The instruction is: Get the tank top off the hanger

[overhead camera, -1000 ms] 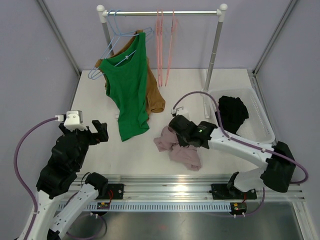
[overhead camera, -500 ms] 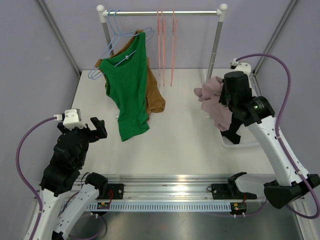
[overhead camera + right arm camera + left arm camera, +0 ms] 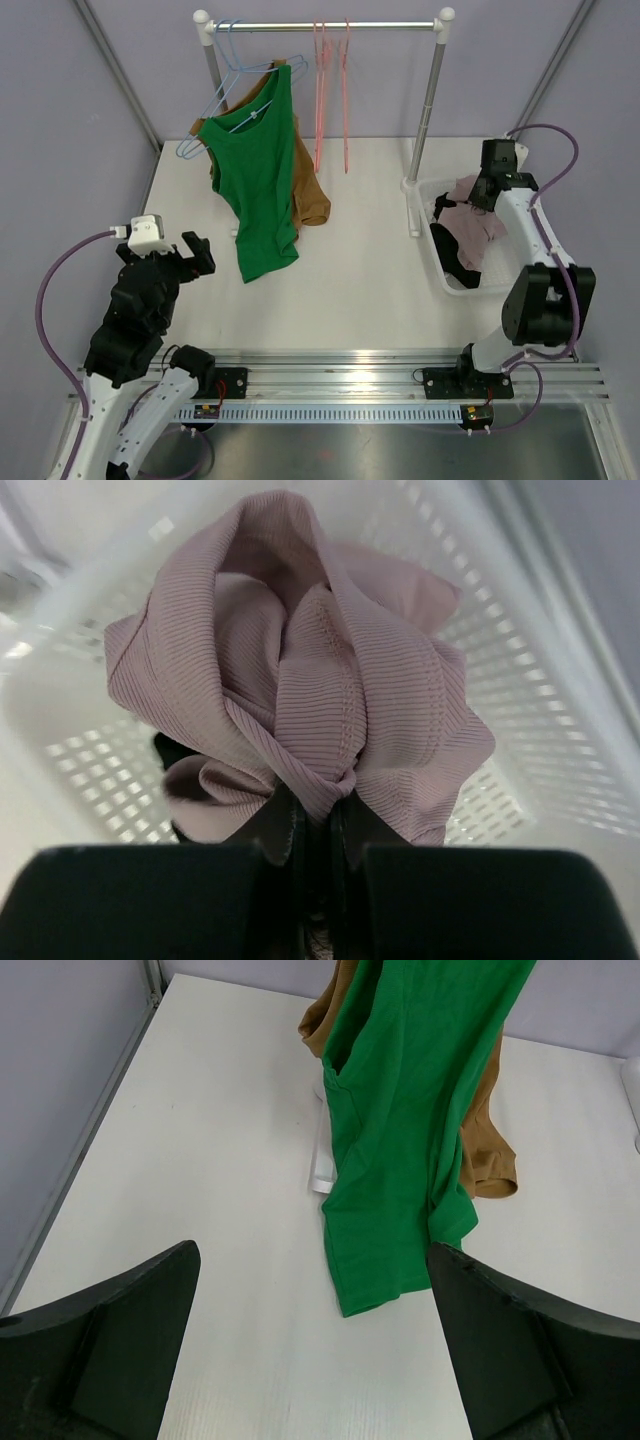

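Since entries run from the arm bases outward, the left gripper (image 3: 196, 255) comes first: jaws spread wide, nothing between them, held above the table (image 3: 360, 290) at its near-left side. Its wrist view looks past both fingers (image 3: 110, 1340) at a hanging hem.

Right gripper (image 3: 483, 192): jaws closed tight on a bunched pink top (image 3: 300, 680), pinched at a lower fold. The bundle hangs over and into the basket (image 3: 443, 277) at the table's right edge. Whether the cloth rests on the basket floor cannot be told.

Black garment (image 3: 455, 262): lying in the basket, partly under the pink top.

Green top (image 3: 255, 190): still on a blue hanger (image 3: 213, 105), hem trailing down toward the table at mid-left. Untouched by either gripper.

Brown top (image 3: 312, 200): hung directly behind the green one, its edge showing to the right.

Pink hangers (image 3: 320, 90): three, bare, near the middle of the rail (image 3: 325, 25) at the far end.

Status, as a judgement: the pink top is free of any hanger and is all but deposited; only its release into the basket appears to remain for that item. If the green top is the one meant, nothing is done on it yet, as it must be slipped off the blue hanger's shoulders. The left gripper is the nearer to it and stands ready for that.
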